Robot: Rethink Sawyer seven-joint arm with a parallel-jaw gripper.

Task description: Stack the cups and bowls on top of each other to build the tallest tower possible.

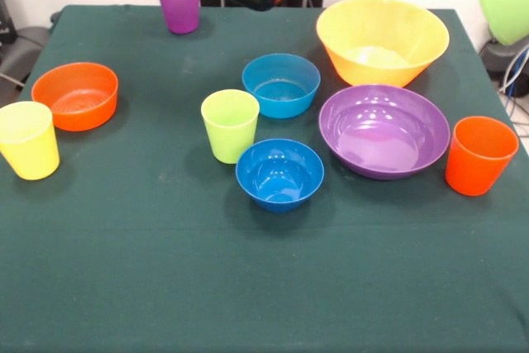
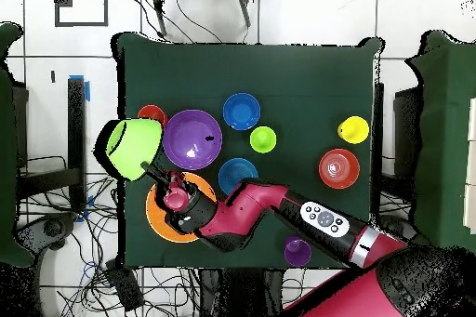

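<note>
- Nearest me on the green table (image 1: 165,287) sits the dark blue bowl (image 1: 280,174), with the lime green cup (image 1: 230,125) just beside it on the left.
- I see the yellow cup (image 1: 28,140) and small orange bowl (image 1: 76,95) far left; the purple bowl (image 1: 384,130) and orange cup (image 1: 480,155) sit right.
- Farther back are the light blue bowl (image 1: 281,85), the yellow-orange bowl (image 1: 382,40) and the purple cup (image 1: 178,3).
- From overhead, the gripper (image 2: 160,174) grasps the lime green bowl (image 2: 128,147), lifted and tilted off the table's edge.
</note>
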